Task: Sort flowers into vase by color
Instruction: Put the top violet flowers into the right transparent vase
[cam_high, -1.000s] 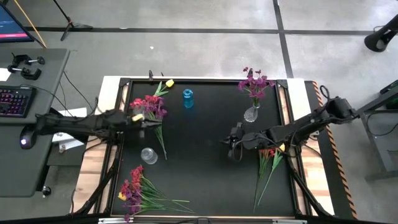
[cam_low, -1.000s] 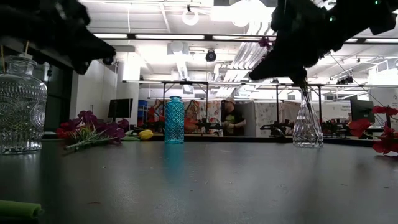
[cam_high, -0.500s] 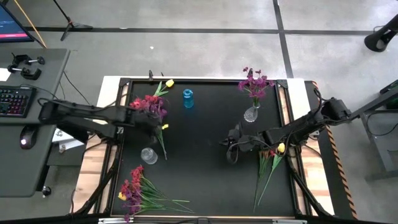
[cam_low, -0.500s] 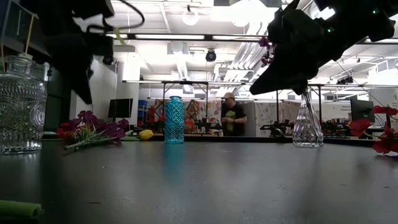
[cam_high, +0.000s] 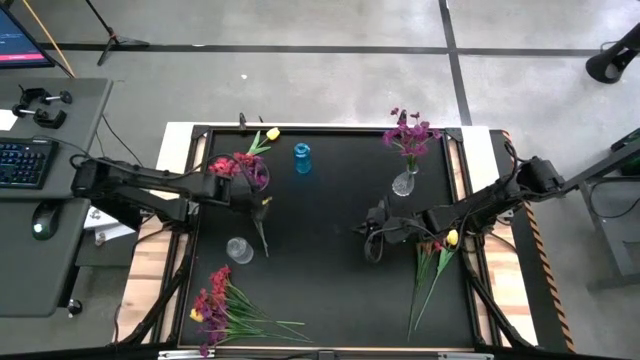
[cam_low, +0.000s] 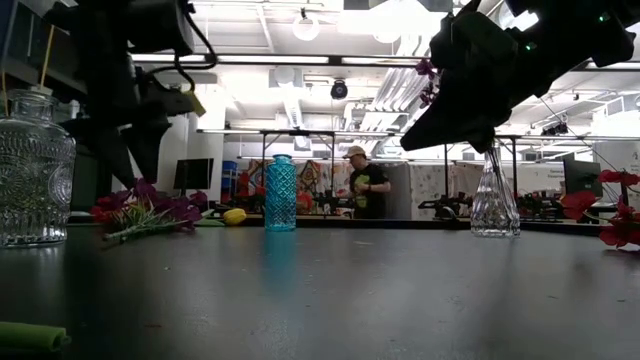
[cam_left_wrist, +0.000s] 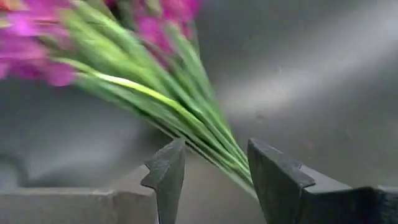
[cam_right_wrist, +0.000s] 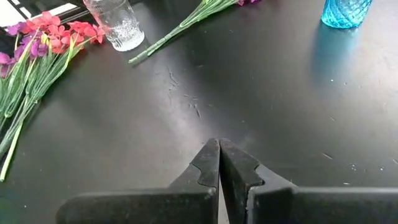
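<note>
Desk (cam_high: 330, 280), black-topped, carries everything. Left hand (cam_left_wrist: 211, 174) hangs over the bunch of red-pink and purple flowers (cam_high: 240, 170) at the far left, fingers (cam_left_wrist: 166, 177) parted to either side of the green stems without gripping them. Right hand (cam_right_wrist: 219, 163) sits low near the desk's middle, fingers pressed together, holding nothing. More flowers (cam_high: 222, 308) lie at the near left, others (cam_high: 435, 262) on the right. Purple flowers (cam_high: 408, 132) stand in a clear vase (cam_high: 403, 183). Blue vase (cam_high: 302, 158) and glass jar (cam_high: 239, 250) stand apart.

Black matte worktop (cam_high: 320, 260) carries: blue glass vase (cam_high: 302, 158), two clear glass vases (cam_high: 239, 250) (cam_high: 403, 183), loose artificial flower bunches (cam_high: 222, 308) (cam_high: 240, 170) (cam_high: 434, 258).
</note>
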